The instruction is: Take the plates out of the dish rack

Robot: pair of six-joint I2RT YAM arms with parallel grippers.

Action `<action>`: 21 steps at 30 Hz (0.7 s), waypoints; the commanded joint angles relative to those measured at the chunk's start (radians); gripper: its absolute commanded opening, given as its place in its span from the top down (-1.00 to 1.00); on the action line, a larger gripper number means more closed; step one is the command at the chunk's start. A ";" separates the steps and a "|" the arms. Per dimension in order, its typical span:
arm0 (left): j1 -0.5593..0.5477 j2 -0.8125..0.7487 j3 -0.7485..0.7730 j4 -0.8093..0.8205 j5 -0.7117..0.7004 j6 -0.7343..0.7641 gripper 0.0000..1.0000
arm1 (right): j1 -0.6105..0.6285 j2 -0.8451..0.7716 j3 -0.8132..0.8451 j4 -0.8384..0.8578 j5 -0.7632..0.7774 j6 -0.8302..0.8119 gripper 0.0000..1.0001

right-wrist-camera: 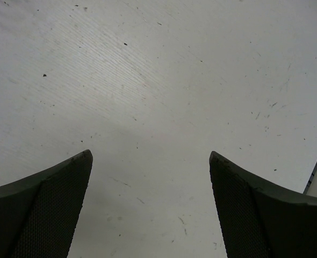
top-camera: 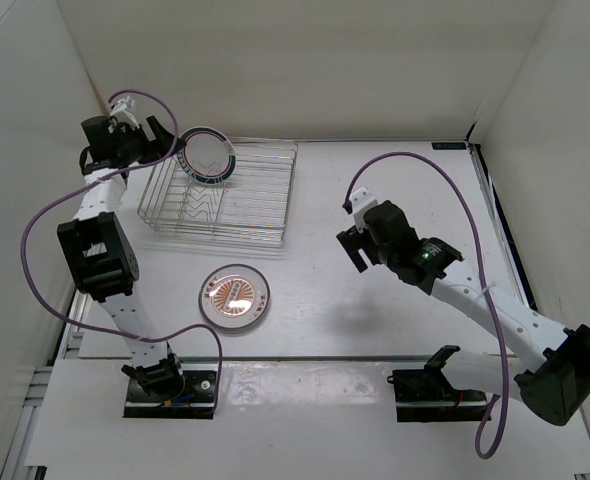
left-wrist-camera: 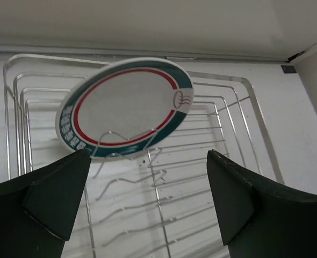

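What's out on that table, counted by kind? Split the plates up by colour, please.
Green-and-red rimmed plate: 1
Orange patterned plate: 1
Wire dish rack: 1
Total: 3

The overhead camera looks down from behind the near edge, taking in the whole table (top-camera: 375, 310). The left wrist camera sits close, facing the dish rack (top-camera: 265, 195), which the overhead view shares. The right wrist camera looks closely down at the table.

Green-rimmed plate (left-wrist-camera: 127, 106) tilted in dish rack (left-wrist-camera: 239, 134) (end effector (left-wrist-camera: 148, 201) agape).
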 commanded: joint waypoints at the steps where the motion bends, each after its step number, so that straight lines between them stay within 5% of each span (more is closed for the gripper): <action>1: -0.029 0.045 0.094 0.058 0.003 0.146 -1.00 | -0.031 -0.003 0.006 0.051 -0.043 -0.059 -0.81; 9: -0.059 0.186 0.216 0.087 -0.175 0.192 -1.00 | -0.080 0.027 0.095 -0.028 -0.035 0.027 -0.81; 21: -0.088 0.327 0.281 0.190 -0.201 0.148 -0.86 | -0.098 -0.016 0.172 -0.137 0.029 0.162 -0.81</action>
